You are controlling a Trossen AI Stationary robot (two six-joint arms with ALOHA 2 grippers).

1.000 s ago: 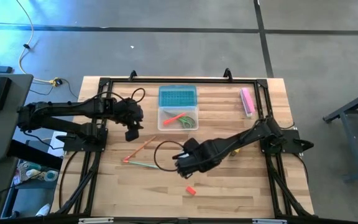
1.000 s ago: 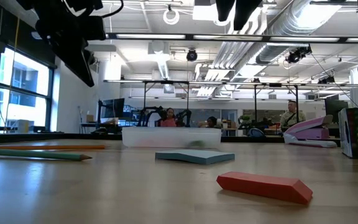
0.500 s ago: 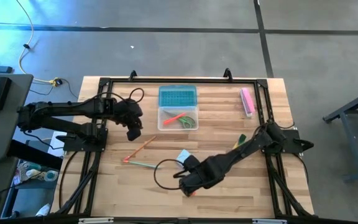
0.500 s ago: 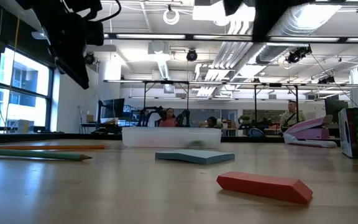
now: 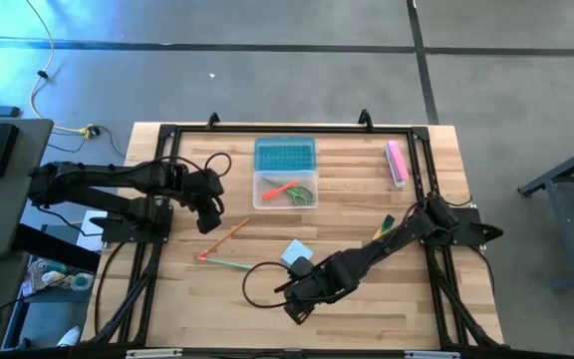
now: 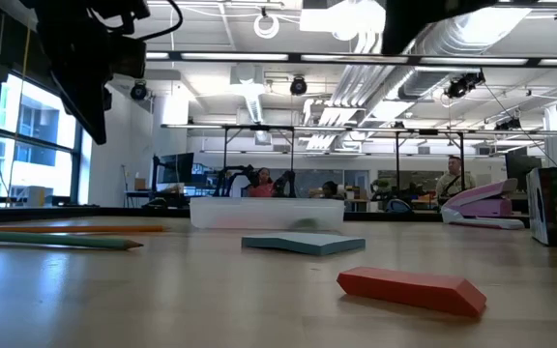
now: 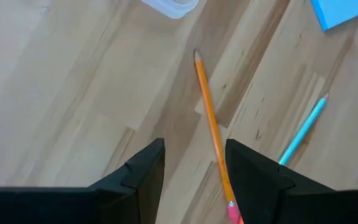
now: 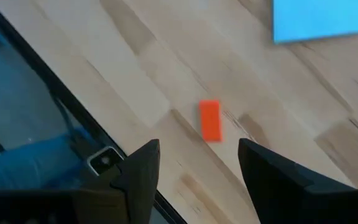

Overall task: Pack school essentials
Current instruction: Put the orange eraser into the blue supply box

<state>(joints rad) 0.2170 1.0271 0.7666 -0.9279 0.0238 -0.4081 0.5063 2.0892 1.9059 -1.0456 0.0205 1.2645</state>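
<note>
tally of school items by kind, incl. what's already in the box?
Pencils: 2 (orange pencil, teal pencil)
Notepad: 1
Eraser: 1
Stapler: 1
Crayon box: 1
Scissors: 1, in the box
Pen: 1, in the box
Total: 8

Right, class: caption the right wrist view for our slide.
Right gripper, open, hangs above the red eraser near the table's edge.

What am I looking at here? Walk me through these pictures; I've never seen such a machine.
Two dark robot arms work at a wooden table. One camera looks straight down, one sits at table height, and one rides on each wrist. The left gripper hangs open over an orange pencil, beside a blue pencil. The right gripper is open above a small red eraser, near a light-blue notepad. A clear box holds scissors and a pen. Neither gripper holds anything.
</note>
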